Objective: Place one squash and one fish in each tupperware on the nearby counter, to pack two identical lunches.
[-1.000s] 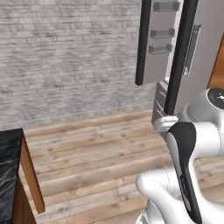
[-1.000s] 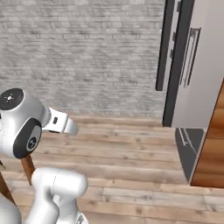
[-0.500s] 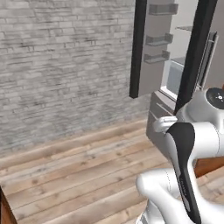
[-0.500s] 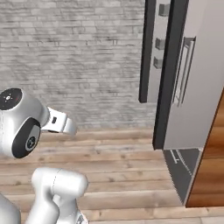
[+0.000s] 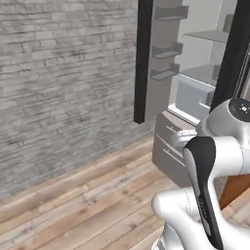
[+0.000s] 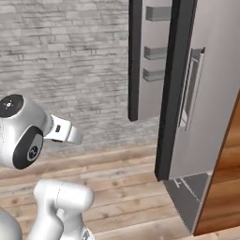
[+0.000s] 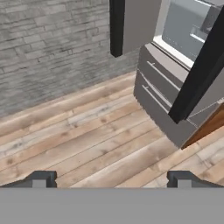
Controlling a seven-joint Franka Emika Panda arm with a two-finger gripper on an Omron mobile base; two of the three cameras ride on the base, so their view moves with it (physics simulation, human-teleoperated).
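The base has swung toward the open fridge (image 5: 195, 83), which now sits larger at upper right, its door (image 6: 180, 89) ajar. The claw (image 7: 111, 179) is spread wide and empty. No squash, fish or tupperware here; fetching likely comes next.

A wooden plank floor (image 5: 88, 205) runs up to a grey brick wall (image 5: 63, 83). A grey fridge (image 7: 170, 105) with open doors stands directly on it, drawers at the bottom.

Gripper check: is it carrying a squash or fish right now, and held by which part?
Nothing is held. The gripper is open, its fingertips wide apart over bare wooden floor, facing the open fridge.
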